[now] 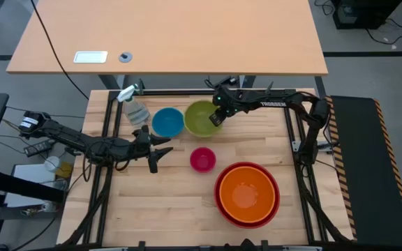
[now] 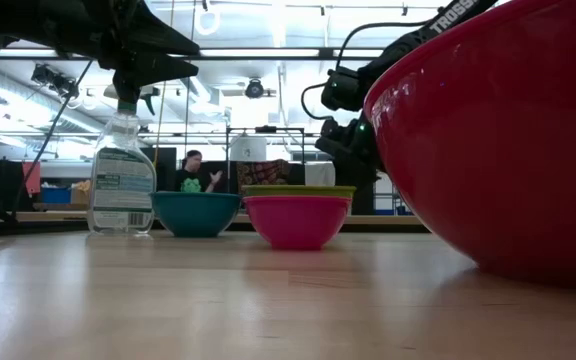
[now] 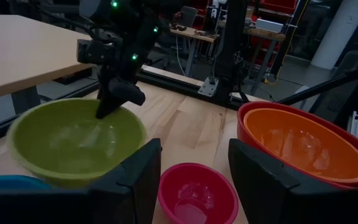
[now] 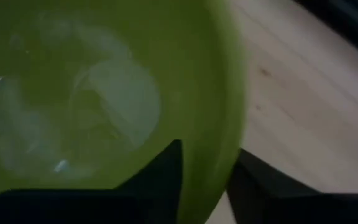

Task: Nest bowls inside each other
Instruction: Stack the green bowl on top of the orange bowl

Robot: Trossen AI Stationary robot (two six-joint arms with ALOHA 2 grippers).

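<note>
The lime green bowl (image 1: 199,120) stands on the table at the far middle. My right gripper (image 4: 207,180) is at its far-right rim, shut on it. The blue bowl (image 1: 167,122) stands just left of the green one, and the small pink bowl (image 1: 202,160) stands nearer the front. At the near right the orange bowl (image 1: 246,192) sits inside the red bowl (image 1: 219,201). My left gripper (image 1: 160,150) hovers open left of the pink bowl, with nothing between its fingers. My right gripper has the green bowl's rim (image 4: 219,143) on the bowl's far-right side. One finger (image 4: 166,168) is inside the bowl and the other (image 4: 253,183) is outside its wall. The fingers slant down from the far right. The bowl stands upright on the table.
A clear spray bottle (image 1: 135,108) stands at the far left beside the blue bowl. A black frame (image 1: 187,92) runs along the table's far and side edges. Bare wood lies at the near left (image 1: 152,209). A person (image 2: 193,170) sits in the room beyond.
</note>
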